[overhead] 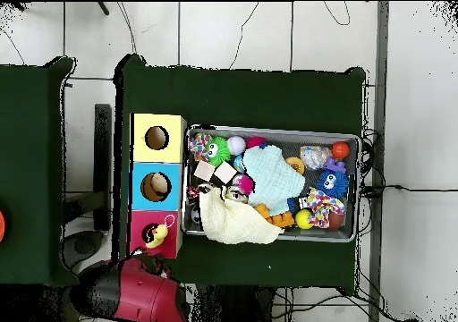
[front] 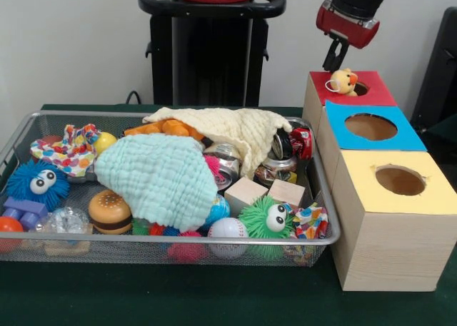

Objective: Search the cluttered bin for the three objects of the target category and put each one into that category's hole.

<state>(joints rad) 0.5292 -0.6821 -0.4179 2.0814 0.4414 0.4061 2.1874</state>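
The gripper (front: 336,56) is seen above the far corner of the red-topped box (front: 378,92), clear of everything; whether its dark fingers are parted or closed cannot be told from either view. Just below it, a small yellow and orange plush toy (front: 344,81) is lodged at the edge of the hole (front: 361,89) in the red top, with its head and a white ring still above the surface — it is not dropped through. In the overhead view the same toy (overhead: 158,235) is seen on the red top, next to the red arm (overhead: 143,292).

The blue-topped box (front: 400,135) and the yellow-topped box (front: 371,185) are lined up beside the red one, nearer the camera in the front view.

The wire basket (front: 171,242) is set just beside the boxes and is filled with clutter. A pale green cloth (front: 161,180) and a cream cloth (front: 239,130) are spread over the middle; orange plush (front: 166,128) is partly exposed between them — how many toys it makes up cannot be told. A blue fuzzy ball (front: 37,185), a green fuzzy ball (front: 268,222), a toy burger (front: 110,212), a baseball (front: 228,237), two wooden blocks (front: 246,194) and some cans (front: 278,170) are also seen in the basket.
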